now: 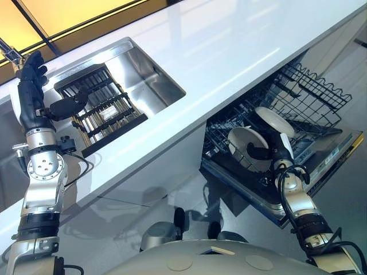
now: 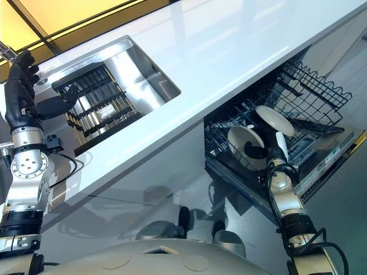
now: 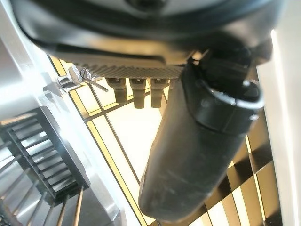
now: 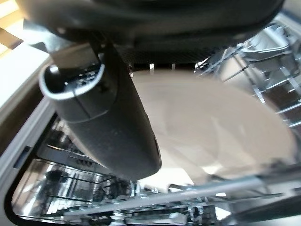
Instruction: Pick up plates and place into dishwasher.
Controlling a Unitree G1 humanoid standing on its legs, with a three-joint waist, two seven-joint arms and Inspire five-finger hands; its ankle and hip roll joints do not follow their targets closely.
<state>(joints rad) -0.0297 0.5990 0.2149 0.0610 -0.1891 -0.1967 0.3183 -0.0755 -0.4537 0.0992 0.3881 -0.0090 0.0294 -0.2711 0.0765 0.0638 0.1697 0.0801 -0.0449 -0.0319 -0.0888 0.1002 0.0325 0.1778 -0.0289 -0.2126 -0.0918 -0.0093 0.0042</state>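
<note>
Plates stand in the lower rack (image 1: pixel 312 94) of the open dishwasher (image 1: pixel 327 157), and one white plate (image 1: pixel 243 146) is in my right hand (image 1: pixel 274 150): my thumb lies curled across its face and my fingers go behind it, so I am pinching it at its edge. In my right wrist view the same plate (image 4: pixel 221 127) shows pale and round just past my thumb, with the rack wires around and beneath it. It sits upright among the tines, near the front of the rack. A second white plate (image 1: pixel 275 121) stands just behind it, tilted, touching nothing of mine.

My left hand (image 1: pixel 33 86) is raised over the far left end of the white counter (image 1: pixel 229 51), above the corner of the steel sink (image 1: pixel 152 71). Its fingers are straight and relaxed and the thumb sticks out to the side toward the basin; it holds nothing. A dark dish rack (image 1: pixel 100 106) with rows of slats lies inside the sink, just beside my thumb in the head views. My left wrist view shows the slatted rack (image 3: pixel 42 160) past my thumb and a small metal fitting (image 3: pixel 77 77) on the sink's rim. The dishwasher door is folded down below the counter's front edge, well apart from the sink
</note>
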